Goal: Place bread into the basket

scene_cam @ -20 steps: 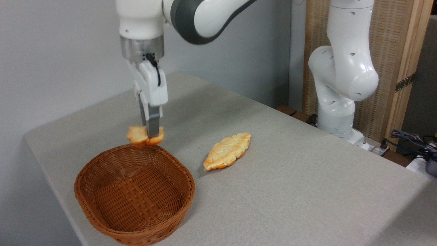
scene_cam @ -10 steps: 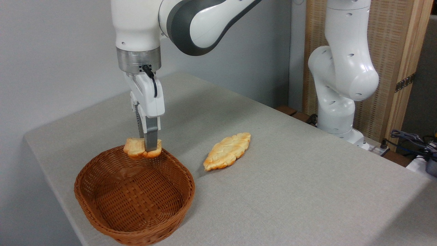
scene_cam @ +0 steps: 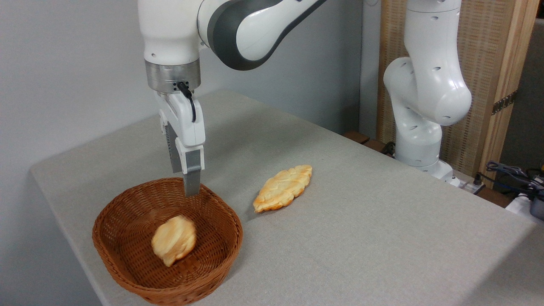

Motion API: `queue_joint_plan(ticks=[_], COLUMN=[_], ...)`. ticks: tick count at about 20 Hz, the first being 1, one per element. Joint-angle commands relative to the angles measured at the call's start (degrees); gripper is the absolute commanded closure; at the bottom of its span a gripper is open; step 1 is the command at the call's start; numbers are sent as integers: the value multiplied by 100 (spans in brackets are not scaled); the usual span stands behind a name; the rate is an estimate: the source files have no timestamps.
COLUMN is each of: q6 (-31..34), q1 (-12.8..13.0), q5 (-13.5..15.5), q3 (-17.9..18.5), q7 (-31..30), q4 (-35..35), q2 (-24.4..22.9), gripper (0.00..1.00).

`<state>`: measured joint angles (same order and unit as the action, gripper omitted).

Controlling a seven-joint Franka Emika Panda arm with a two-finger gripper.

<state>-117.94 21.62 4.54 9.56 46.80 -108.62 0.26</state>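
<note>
One bread (scene_cam: 174, 239) now lies inside the basket (scene_cam: 111, 263), near the table's front left corner; over a second ago the gripper (scene_cam: 190, 189) pinched it above the rim. We see the jaws spread wide. We judge placement done.

One fixed camera — raised, near the table (scene_cam: 382, 238) corner, looking down diagonally.
</note>
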Motion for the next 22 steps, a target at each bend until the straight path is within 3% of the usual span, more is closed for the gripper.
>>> queue_joint_plan(ticks=[1,7,12,14,22], q6=[25,551,1000,1098,1098], q1=[-26,-597,-651,-651,-642], q5=[-58,-67,-128,-252,-269], q3=[63,63,28,2,45], q7=[-57,-163,-865,-884,-822], q4=[69,156,403,411,411], q2=[-35,-439,-475,-483,-466], gripper=[0,0,0,0,0])
